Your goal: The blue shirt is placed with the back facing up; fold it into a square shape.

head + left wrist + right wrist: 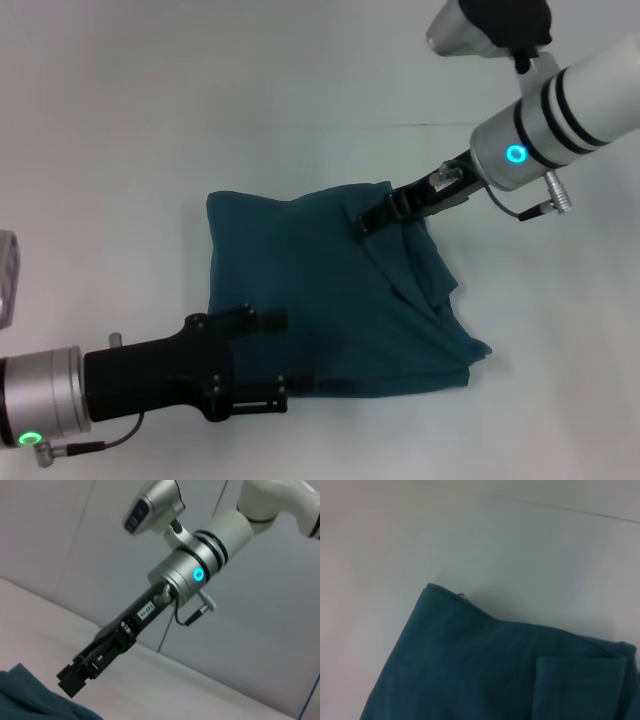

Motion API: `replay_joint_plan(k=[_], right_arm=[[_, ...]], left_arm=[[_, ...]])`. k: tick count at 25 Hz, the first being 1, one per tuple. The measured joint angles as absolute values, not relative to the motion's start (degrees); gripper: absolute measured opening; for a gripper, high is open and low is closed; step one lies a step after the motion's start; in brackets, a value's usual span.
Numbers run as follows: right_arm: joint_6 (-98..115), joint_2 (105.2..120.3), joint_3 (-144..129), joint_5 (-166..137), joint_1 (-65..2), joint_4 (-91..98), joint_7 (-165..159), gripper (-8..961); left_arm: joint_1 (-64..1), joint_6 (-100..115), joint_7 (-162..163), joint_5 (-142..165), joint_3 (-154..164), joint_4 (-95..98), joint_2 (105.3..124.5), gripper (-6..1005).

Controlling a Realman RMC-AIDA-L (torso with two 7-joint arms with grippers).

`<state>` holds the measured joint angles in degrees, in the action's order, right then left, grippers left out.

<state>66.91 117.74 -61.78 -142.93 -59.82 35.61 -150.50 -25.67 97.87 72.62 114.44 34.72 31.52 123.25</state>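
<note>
The work surface (120, 150) is a plain white table top that fills the head view; a thin dark seam line runs across it towards its far edge. In the left wrist view a pale grey wall rises behind the far edge of the surface.

The blue shirt (320, 290) lies near the middle of the surface, folded into a rough, thick rectangle. Its far left corner is square and neat. Its right side is uneven, with loose layers and creases bunched towards the near right corner.

The right gripper (372, 222) reaches in from the far right corner of the surface. Its tip is at the far edge of the shirt, right of that edge's middle. Its black fingers are open, and they appear to touch the cloth; they do not pinch a fold.

The left gripper (268, 362) extends from the near left corner of the surface. It sits low over the near left part of the shirt. Its two fingers stand well apart, one above the other in the head view
</note>
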Motion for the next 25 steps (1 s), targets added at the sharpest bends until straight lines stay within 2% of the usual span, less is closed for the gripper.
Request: replay_joint_plan(k=[5,21,25], right_arm=[[67.2,118.63,-62.4,-145.8,-61.1,35.6,-152.8,814],[64.1,119.55,-67.2,-149.4,-62.2,35.1,-159.0,774],[62.7,119.62,-67.3,-150.4,-63.4,32.9,-159.5,721]], left_arm=[[-25.7,97.9,71.9,116.3,35.4,32.6,123.2,909],[-25.8,98.0,71.5,117.0,35.5,32.8,123.22,908],[-25.8,98.0,71.2,117.1,35.5,32.8,123.24,908]])
